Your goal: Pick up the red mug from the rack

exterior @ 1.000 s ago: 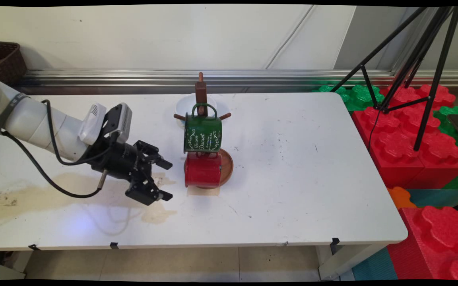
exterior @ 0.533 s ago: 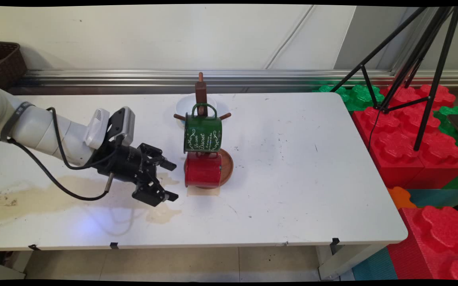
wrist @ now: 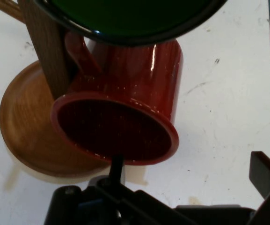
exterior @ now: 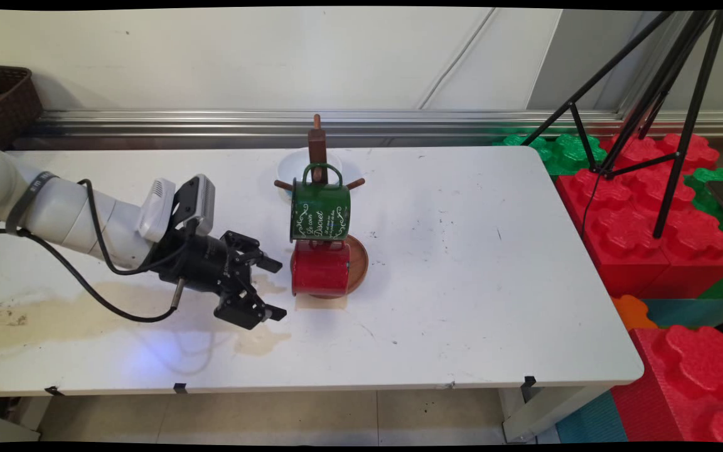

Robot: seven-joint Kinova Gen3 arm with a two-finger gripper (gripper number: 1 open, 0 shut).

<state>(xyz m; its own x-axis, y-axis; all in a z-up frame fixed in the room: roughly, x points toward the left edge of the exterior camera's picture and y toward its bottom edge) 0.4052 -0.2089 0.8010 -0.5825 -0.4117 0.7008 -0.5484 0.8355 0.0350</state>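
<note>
A wooden mug tree stands on a round base at the table's middle. A green mug with white lettering hangs on it, and a red mug hangs lower, on its side, mouth to the left. My gripper is open just left of the red mug, level with its mouth and not touching it. In the hand view the red mug faces me with its opening close, the green mug above it and the wooden post and base to the left. The gripper holds nothing.
A white bowl sits behind the mug tree. The arm's brownish shadow spreads over the table's left front. A wicker basket is at the far left, a black tripod and red and green foam blocks to the right.
The arm has moved right and slightly down across the table, bringing the open gripper closer to the red mug's mouth. The mugs and the tree have not moved.
</note>
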